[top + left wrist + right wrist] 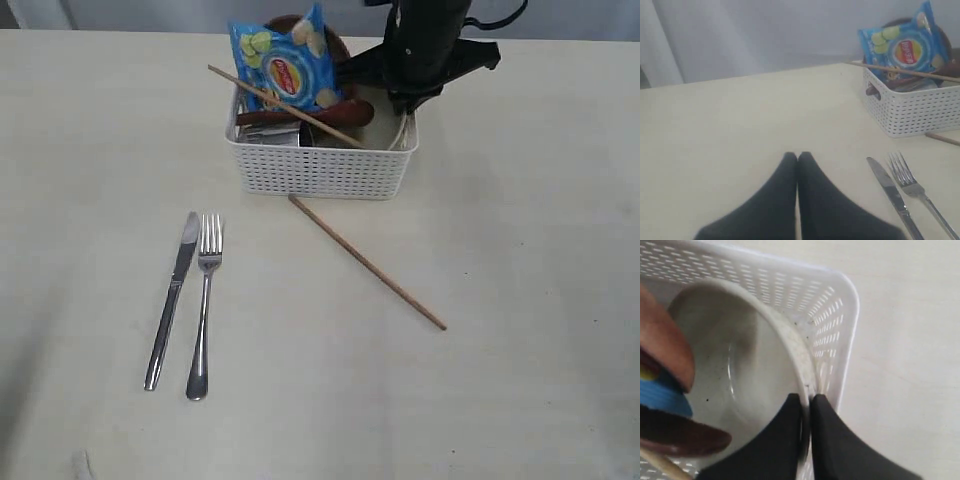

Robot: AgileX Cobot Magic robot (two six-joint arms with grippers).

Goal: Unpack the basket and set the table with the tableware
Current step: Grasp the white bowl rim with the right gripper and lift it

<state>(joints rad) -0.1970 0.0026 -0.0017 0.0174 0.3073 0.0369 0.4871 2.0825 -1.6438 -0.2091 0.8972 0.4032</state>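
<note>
We're clenching right jaws on off-white bowl [740,365] in white lattice basket [840,305], left jaws pinched empty; steel knife [172,305], fork [203,310] & 1 wooden chopstick [365,262] out, rest pending.

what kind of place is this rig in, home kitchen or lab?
Likely a staged test bench, not a real dining room: bare cream table, plain pale curtain behind it, and only a white basket plus a laid-out knife, fork and chopstick.
</note>
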